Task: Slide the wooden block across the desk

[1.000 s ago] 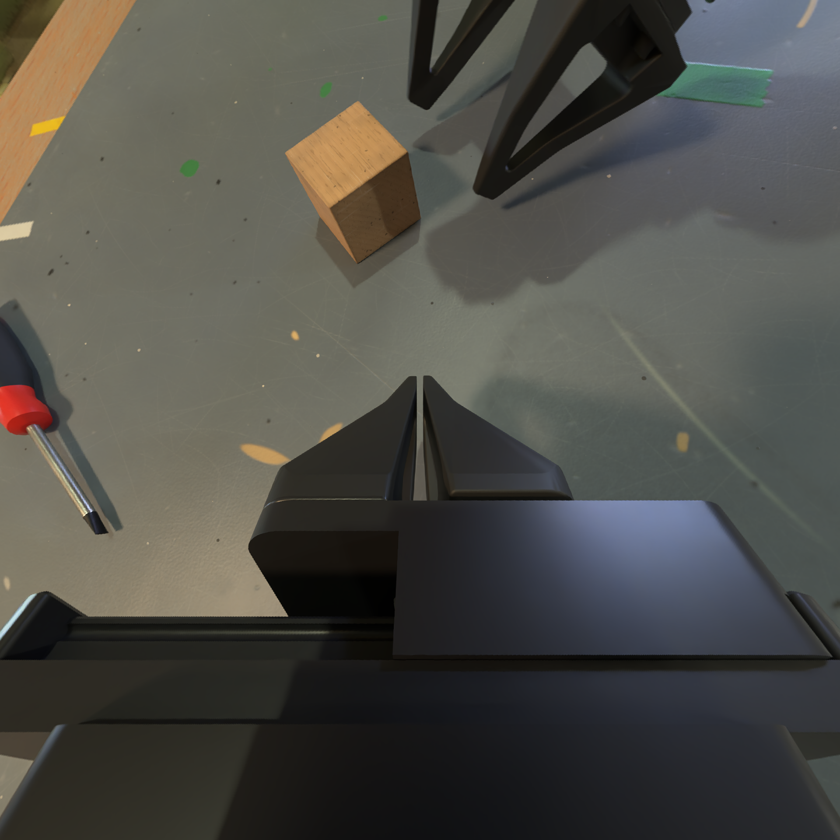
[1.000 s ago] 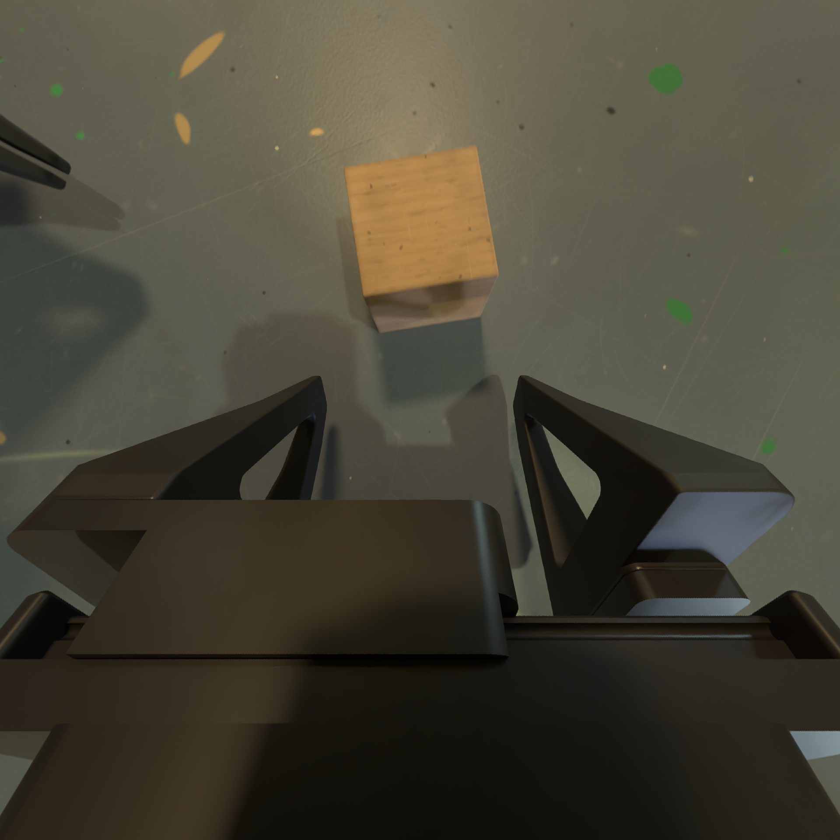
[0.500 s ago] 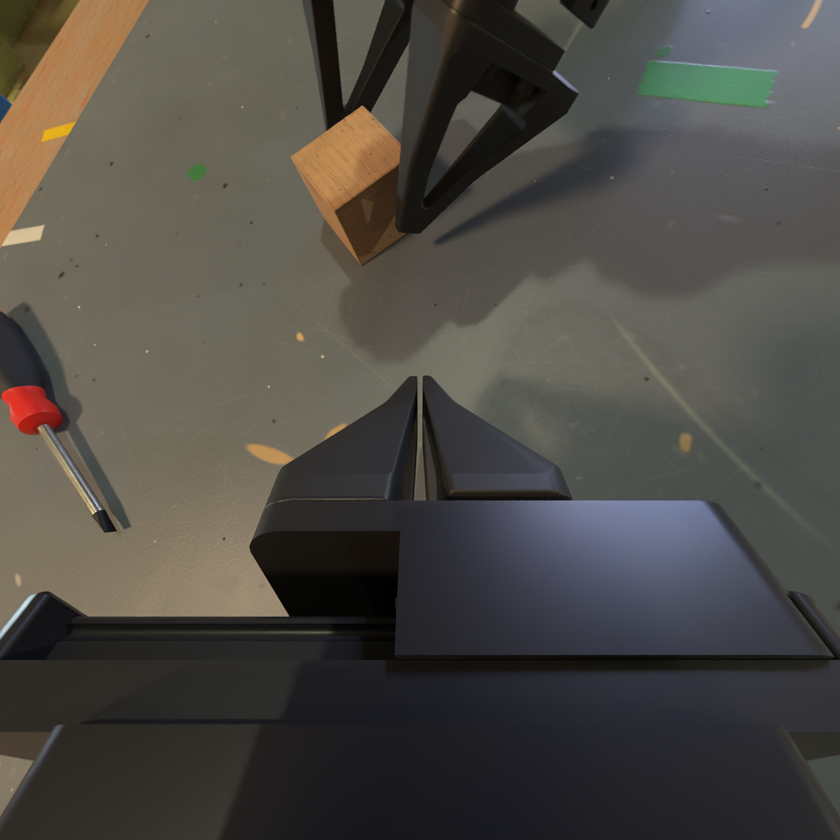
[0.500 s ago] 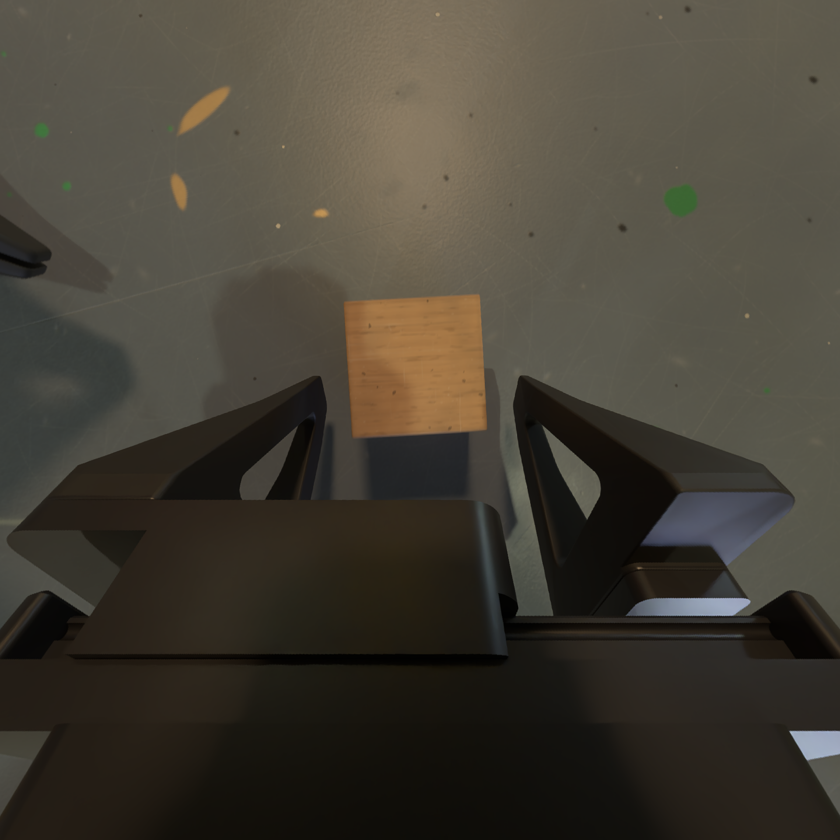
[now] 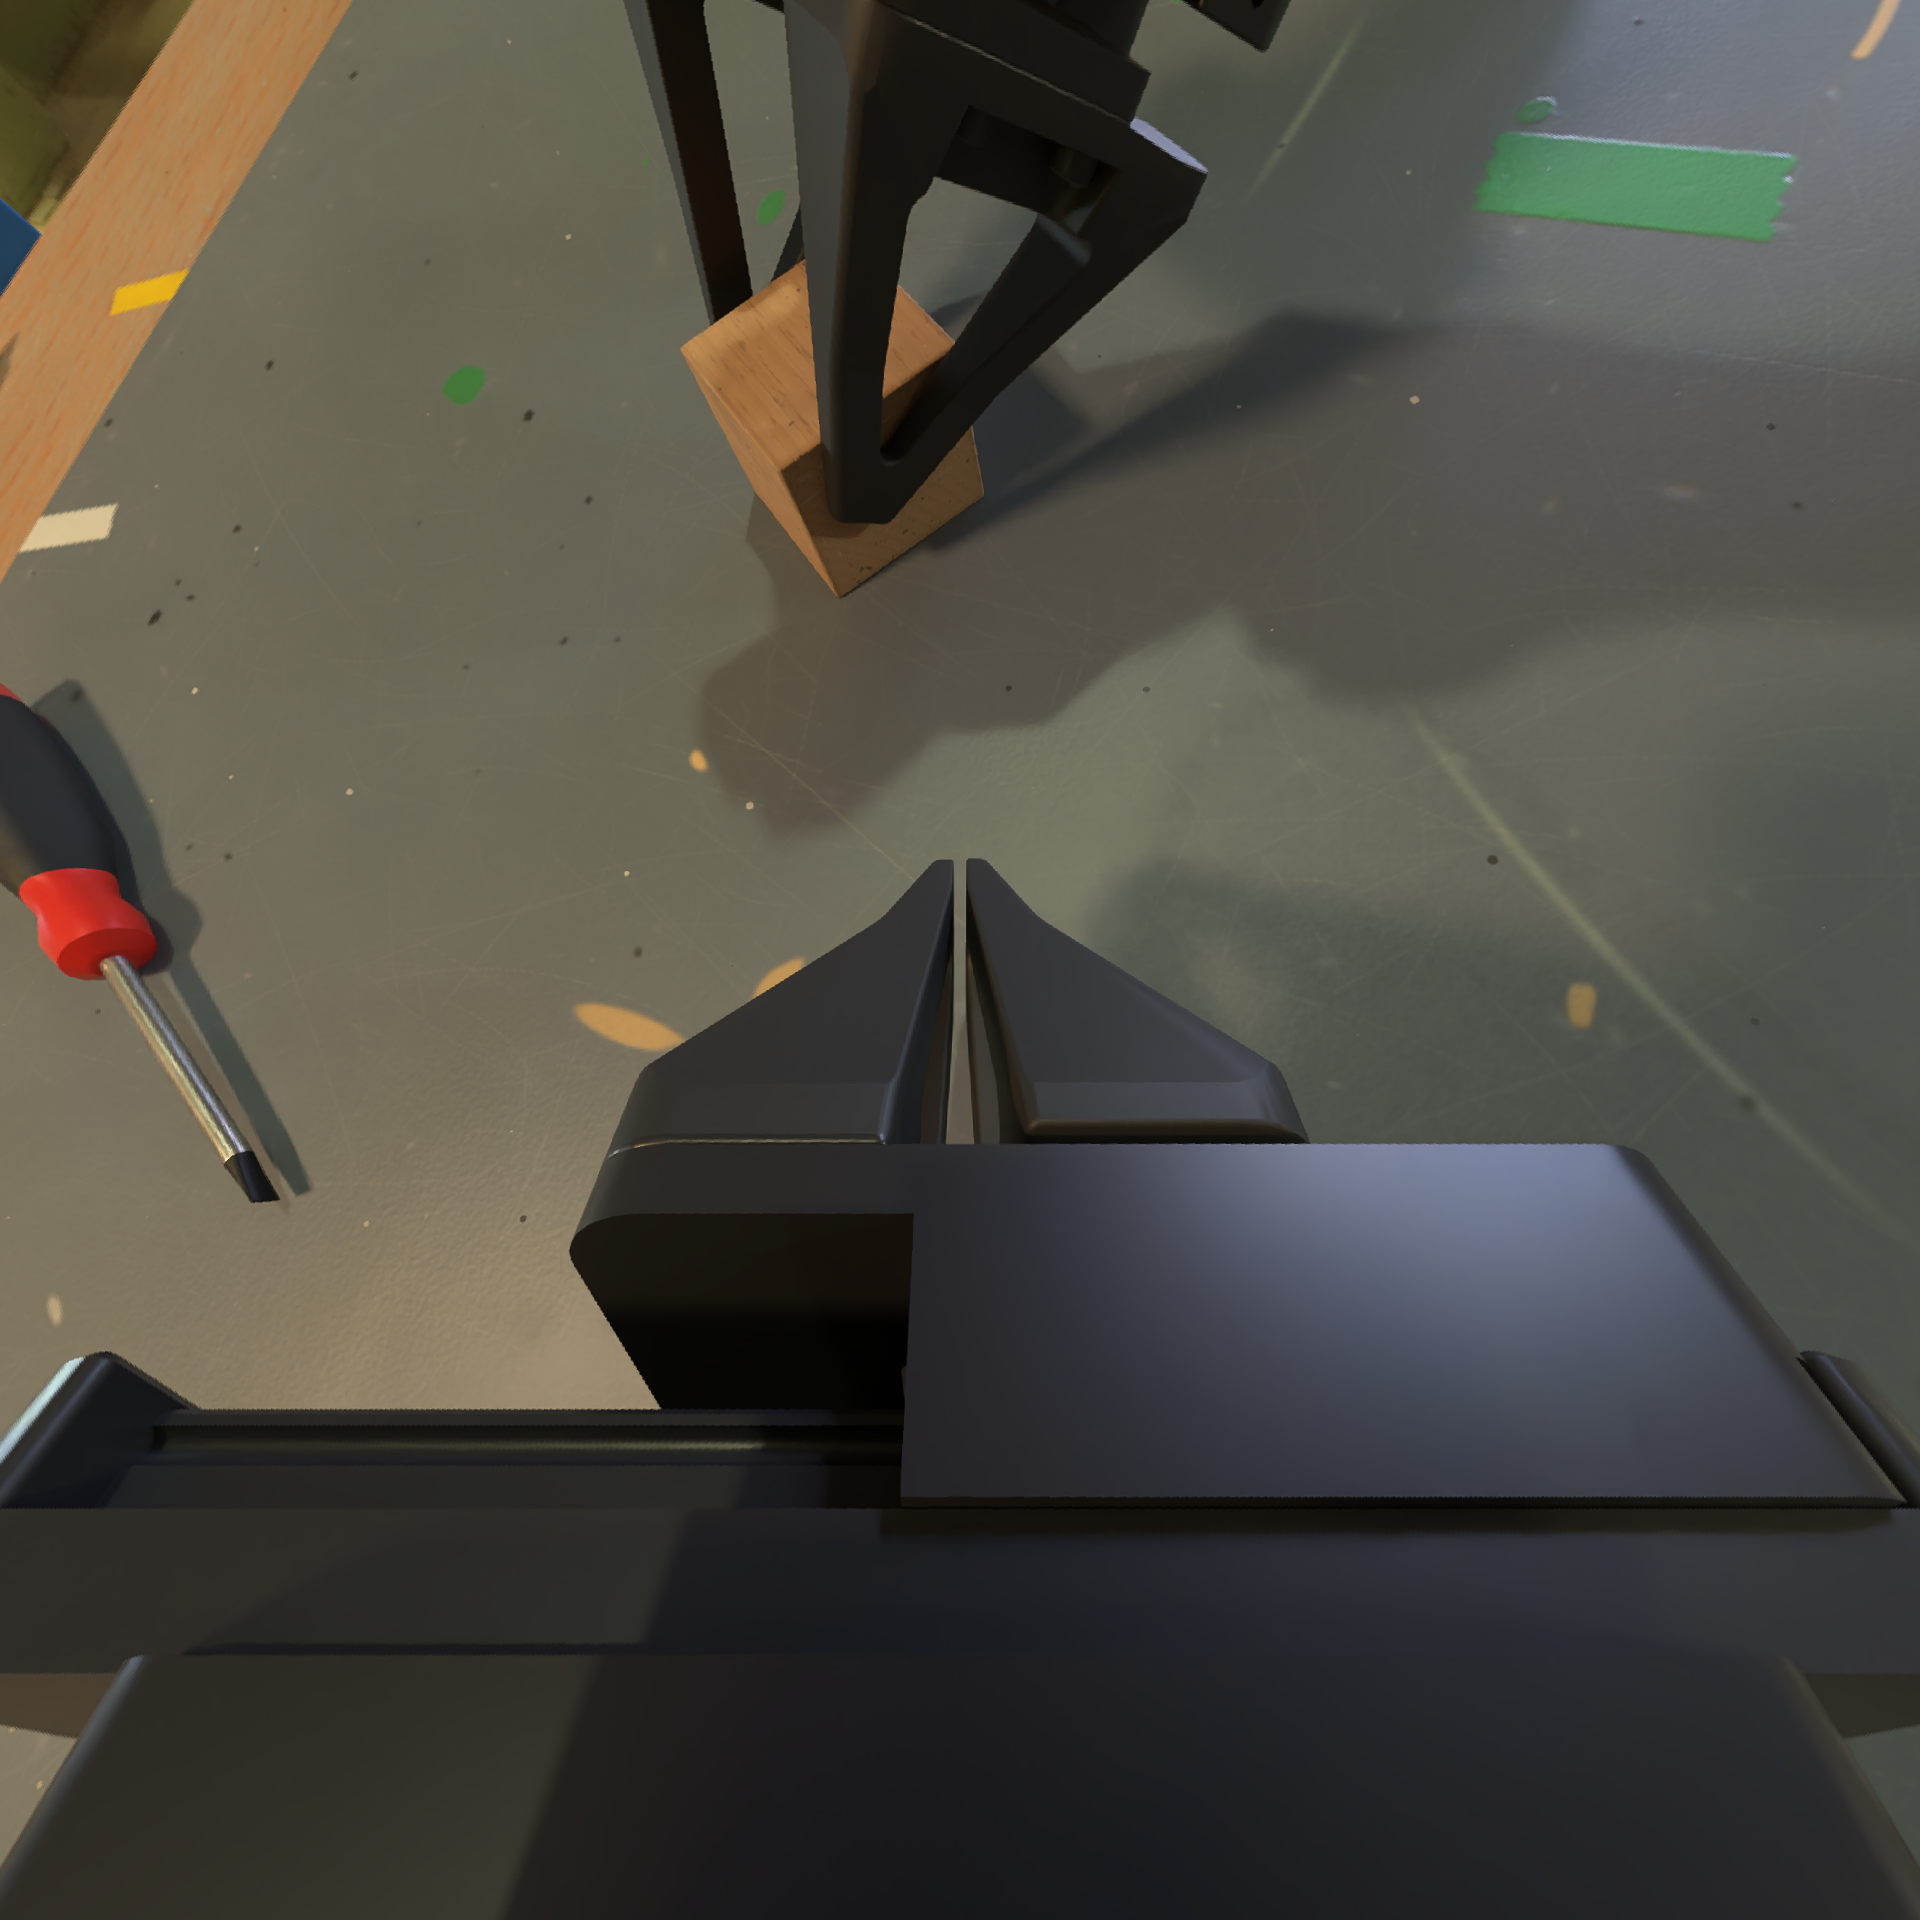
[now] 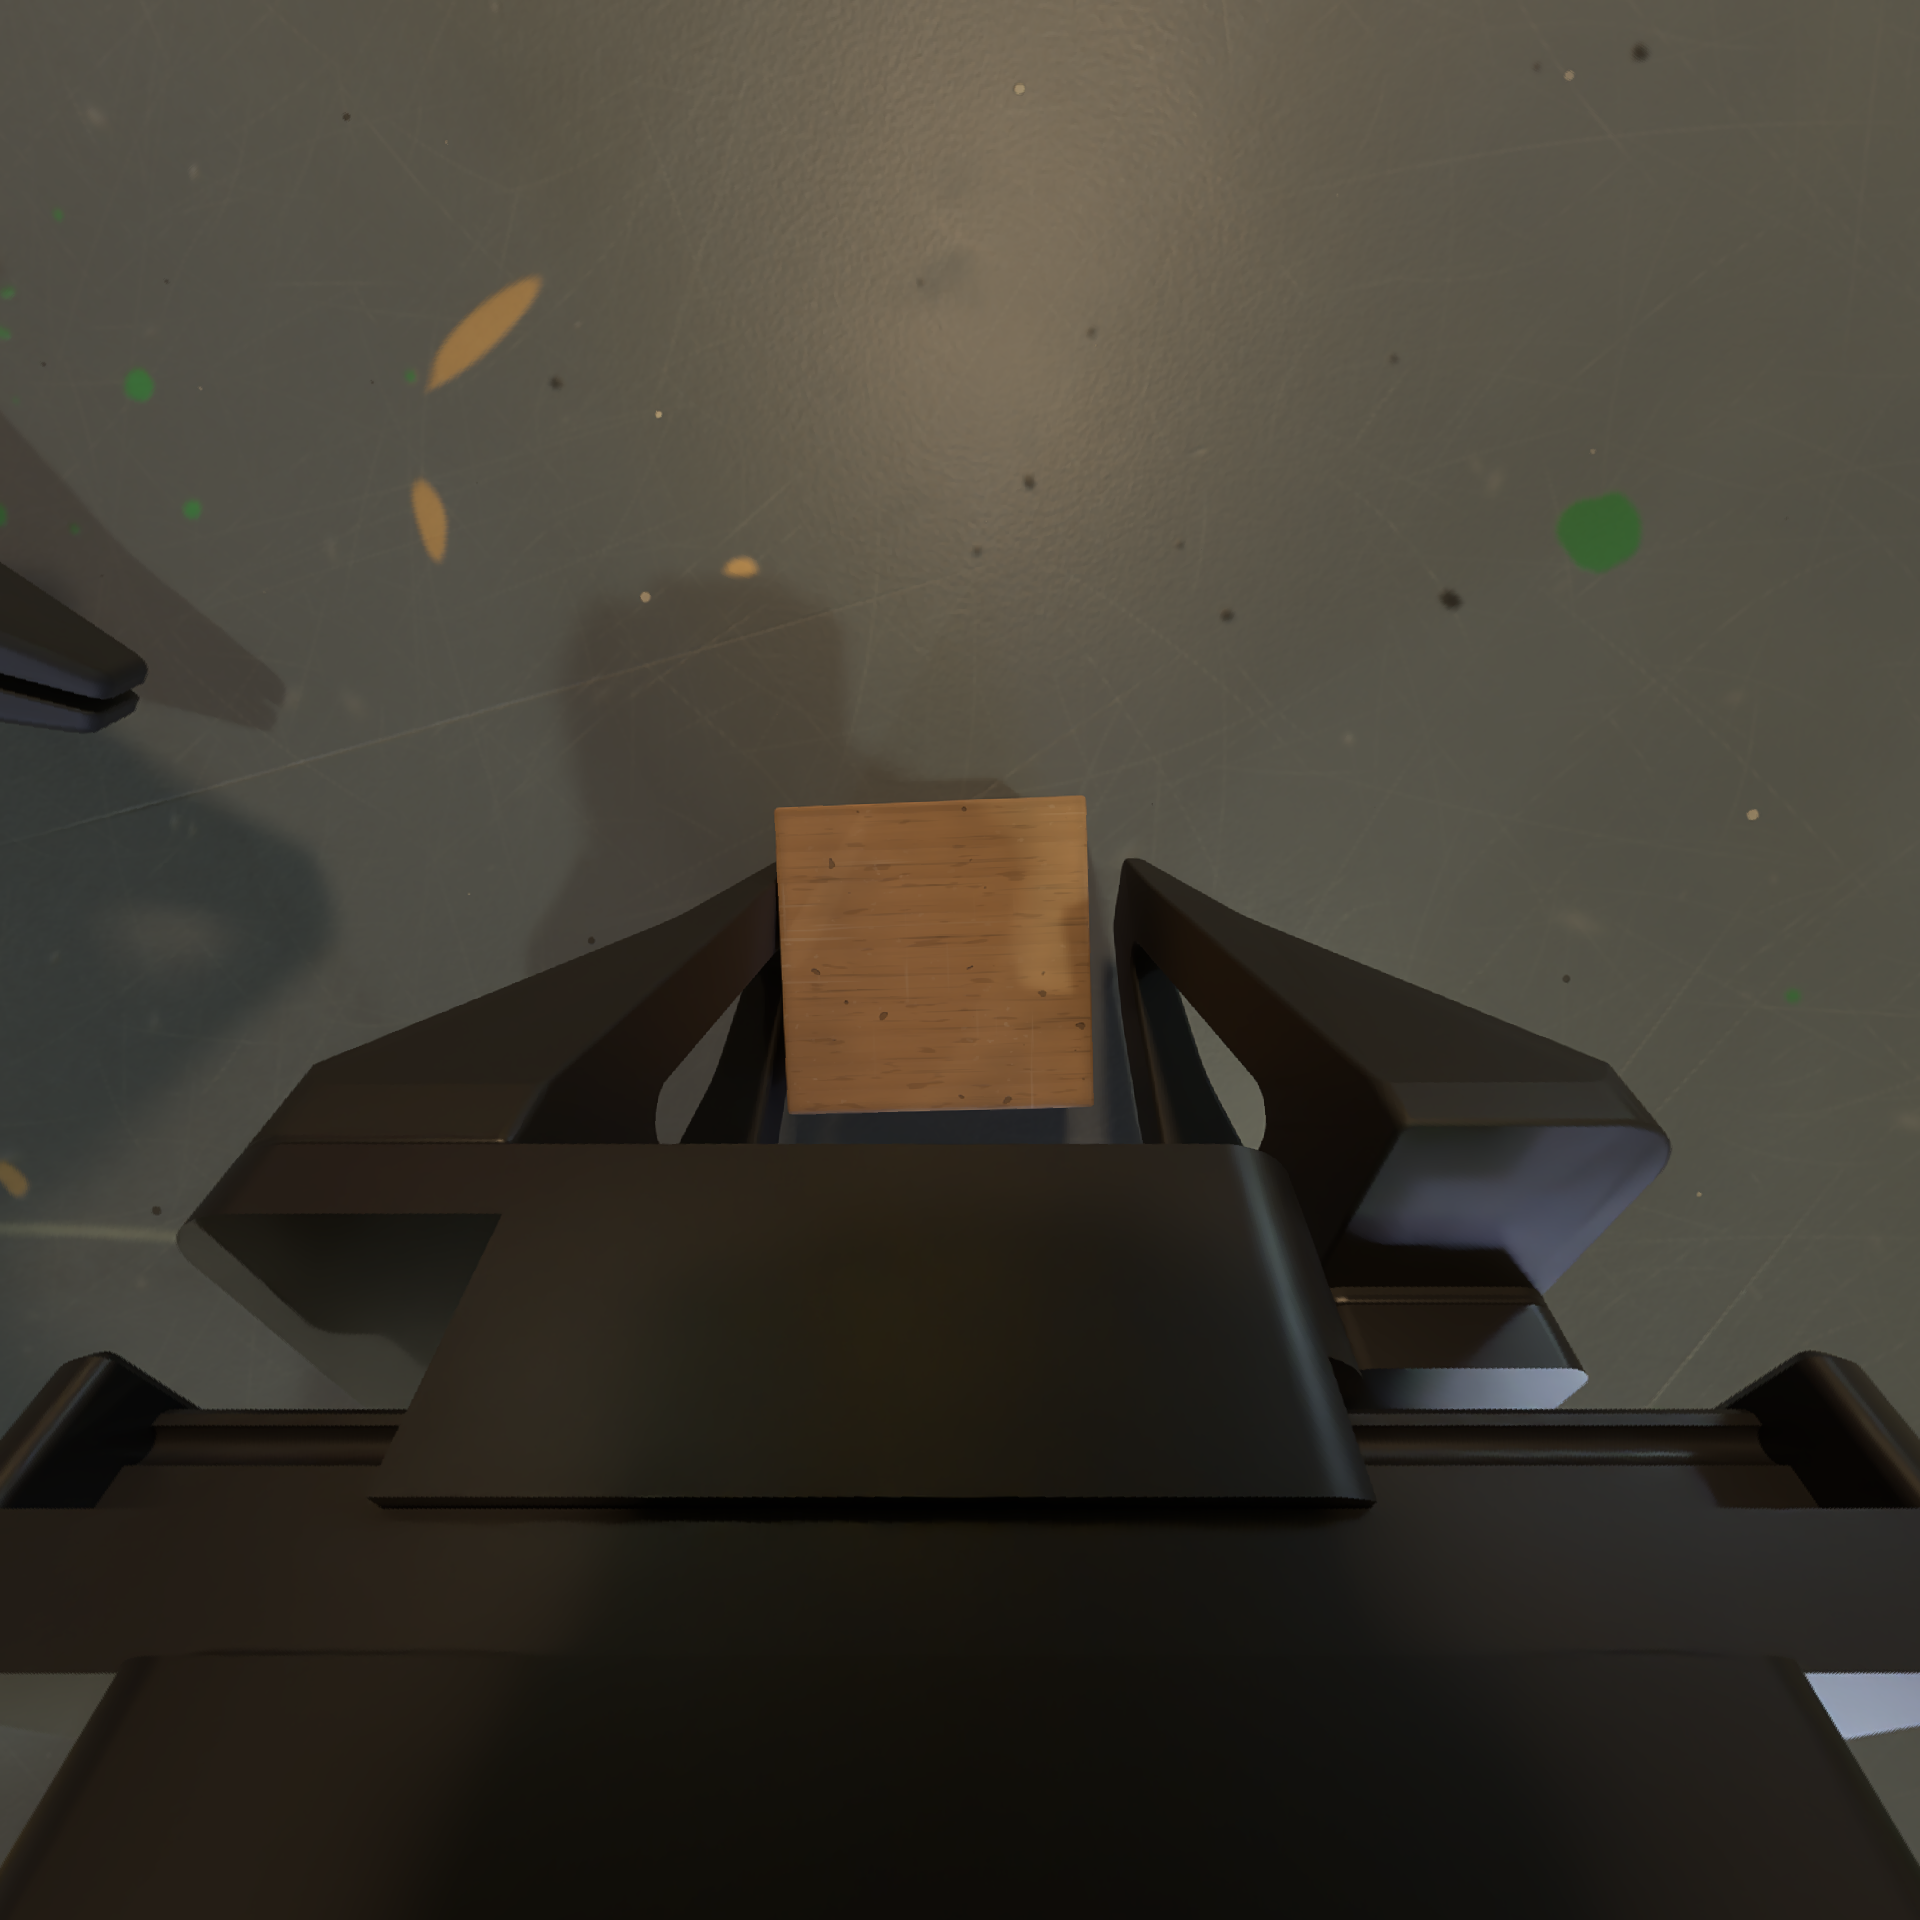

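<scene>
In the left wrist view the wooden block (image 5: 790, 416) stands on the grey table (image 5: 1351, 727), well ahead of the left gripper (image 5: 960, 873), whose fingers are pressed together on nothing and hang idle. The right gripper (image 5: 800, 416) straddles the block from above, one finger in front of it and one behind; a red-collared screwdriver (image 5: 104, 935) lies well to the block's left. In the right wrist view the block (image 6: 933, 954) sits between the fingers (image 6: 1226, 977), which are spread: the left one looks to touch its side, while a narrow gap shows on the right. To slide well, I would close gently until both sides bear, keep the tips low, and push level so the block neither tips nor lifts.
</scene>
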### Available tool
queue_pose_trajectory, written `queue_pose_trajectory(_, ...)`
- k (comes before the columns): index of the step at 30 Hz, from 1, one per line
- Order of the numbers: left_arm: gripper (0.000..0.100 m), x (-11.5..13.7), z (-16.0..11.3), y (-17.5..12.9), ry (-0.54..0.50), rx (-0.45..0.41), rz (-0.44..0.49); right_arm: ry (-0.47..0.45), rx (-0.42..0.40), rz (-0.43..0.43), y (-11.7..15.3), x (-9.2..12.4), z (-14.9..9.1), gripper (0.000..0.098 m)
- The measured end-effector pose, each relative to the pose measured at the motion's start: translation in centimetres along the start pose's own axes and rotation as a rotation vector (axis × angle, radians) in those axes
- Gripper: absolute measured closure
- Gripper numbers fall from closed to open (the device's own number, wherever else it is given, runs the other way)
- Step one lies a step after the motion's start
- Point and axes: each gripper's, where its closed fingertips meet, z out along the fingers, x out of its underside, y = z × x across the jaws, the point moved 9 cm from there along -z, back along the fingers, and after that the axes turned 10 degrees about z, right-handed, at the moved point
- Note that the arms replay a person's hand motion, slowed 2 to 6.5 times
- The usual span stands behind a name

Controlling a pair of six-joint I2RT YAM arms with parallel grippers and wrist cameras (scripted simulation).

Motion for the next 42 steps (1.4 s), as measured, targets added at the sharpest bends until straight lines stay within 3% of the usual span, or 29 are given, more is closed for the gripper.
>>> queue_pose_trajectory(9, 0.098, 0.0, 0.0, 0.0, 0.0, -0.001, -0.001, 0.003, -0.029, -0.004, 0.0, 0.0, 0.0, 0.0484)
queue_pose_trajectory(12, 0.098, 0.0, 0.0, 0.0, 0.0, -0.001, -0.001, -0.001, -0.048, -0.017, 0.1, 0.0, -0.1, 0.0537)
queue_pose_trajectory(42, 0.097, 0.2, 0.0, 0.0, 0.013, 0.004, -0.004, 0.032, -0.256, -0.264, 4.2, 0.5, 0.4, 0.0539)
